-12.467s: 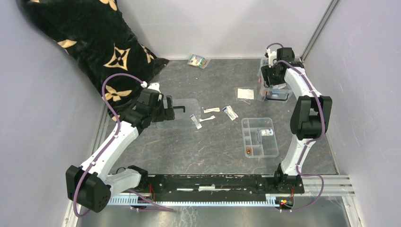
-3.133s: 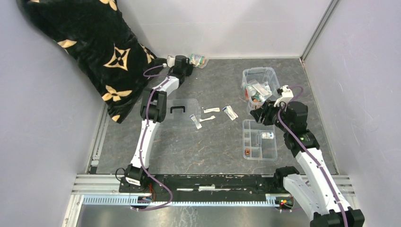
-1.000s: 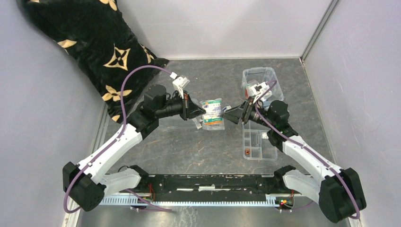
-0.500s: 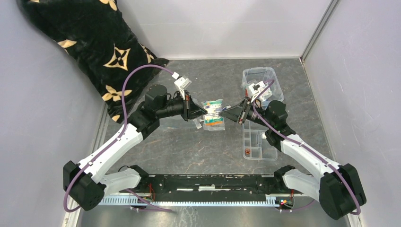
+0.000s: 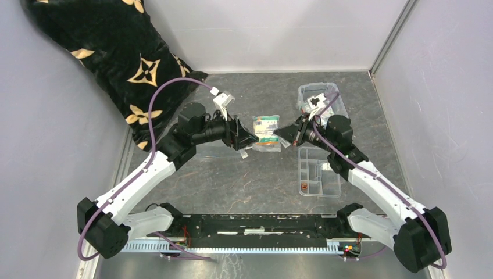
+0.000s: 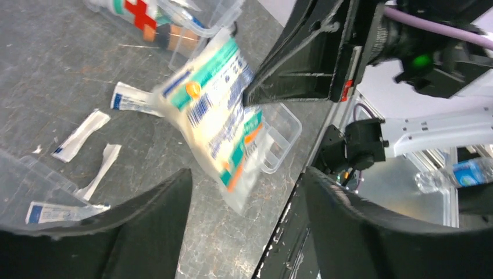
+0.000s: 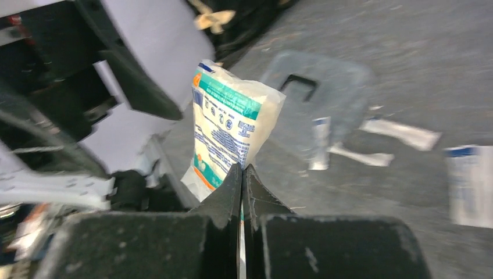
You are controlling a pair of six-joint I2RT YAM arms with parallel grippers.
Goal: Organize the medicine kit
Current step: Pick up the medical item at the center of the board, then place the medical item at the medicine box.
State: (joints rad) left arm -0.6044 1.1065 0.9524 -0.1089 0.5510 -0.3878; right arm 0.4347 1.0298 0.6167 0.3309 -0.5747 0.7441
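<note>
The grey marbled worktop (image 5: 261, 192) fills the middle of the top view, and a big black cushion (image 5: 116, 52) with gold flower marks leans in the upper left of the frame. The left arm (image 5: 145, 174) and the right arm (image 5: 372, 180) both reach toward the centre and almost meet there, above the surface. The medicine kit (image 5: 321, 92), a clear box with a red cross on its side, stands in the upper right part of the worktop, just behind the right wrist; some items lie inside it. Its flat clear lid (image 7: 343, 78) with the black handle lies apart from it, left of centre, mostly under the left arm. A shallow clear divided tray (image 5: 334, 186) lies to the right of centre, below the box in the frame. The right end effector (image 5: 280, 135) is closed on the edge of a white packet (image 5: 266, 132) with green and orange print, and holds it in the air. The left end effector (image 5: 251, 142) is open; its two fingers stand wide apart just short of the packet and do not touch it. Some small white sachets (image 6: 81, 135) are scattered on the worktop beside the lid.
</note>
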